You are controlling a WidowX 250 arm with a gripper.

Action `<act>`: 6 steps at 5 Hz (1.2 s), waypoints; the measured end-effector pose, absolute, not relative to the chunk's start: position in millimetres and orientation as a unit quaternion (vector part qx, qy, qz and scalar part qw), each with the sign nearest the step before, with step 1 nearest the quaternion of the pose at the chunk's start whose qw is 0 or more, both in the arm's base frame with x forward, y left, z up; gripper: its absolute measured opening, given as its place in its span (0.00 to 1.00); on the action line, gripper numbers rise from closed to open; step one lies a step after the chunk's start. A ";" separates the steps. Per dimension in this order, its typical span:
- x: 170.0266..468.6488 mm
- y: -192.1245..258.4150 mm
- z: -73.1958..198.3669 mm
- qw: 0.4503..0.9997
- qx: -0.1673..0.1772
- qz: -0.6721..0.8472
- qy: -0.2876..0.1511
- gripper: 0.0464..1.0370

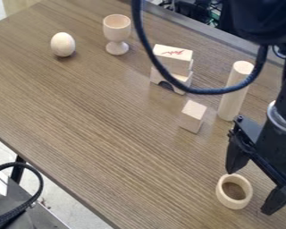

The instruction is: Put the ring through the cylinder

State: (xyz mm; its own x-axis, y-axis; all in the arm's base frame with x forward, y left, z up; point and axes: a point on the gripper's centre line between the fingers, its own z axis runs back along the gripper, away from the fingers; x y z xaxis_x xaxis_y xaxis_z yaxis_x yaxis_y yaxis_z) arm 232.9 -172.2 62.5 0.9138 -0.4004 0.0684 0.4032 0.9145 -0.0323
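At the near right of the worktop (139, 147), we see the ring (233, 205), a thick, pale wooden band lying flat, its round hole showing brown wood grain. Beside it, the gripper (249, 192) has its jaws spread wide. Farther back we find a small wooden block (193, 117), then the cylinder (231, 105), smooth, pale and upright, the black cable (199, 91) crossing our view of it. Beyond stand stacked blocks (173, 60), the upper marked in red, then a ball (63, 44) and egg cup (116, 29).
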 end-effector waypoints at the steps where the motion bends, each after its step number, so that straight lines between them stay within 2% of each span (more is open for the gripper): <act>1: 228.9 -169.3 52.8 0.978 -0.015 -0.206 -0.013 0.96; 3: 240.1 -148.9 55.7 0.984 -0.020 -0.175 -0.019 0.96; 6: 239.8 -147.1 63.5 0.985 -0.047 -0.165 -0.038 0.96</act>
State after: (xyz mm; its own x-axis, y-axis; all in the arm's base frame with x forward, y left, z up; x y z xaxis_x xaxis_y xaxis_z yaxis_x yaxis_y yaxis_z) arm 239.8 -147.1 63.5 0.9430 -0.3207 0.0894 0.3277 0.9414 -0.0793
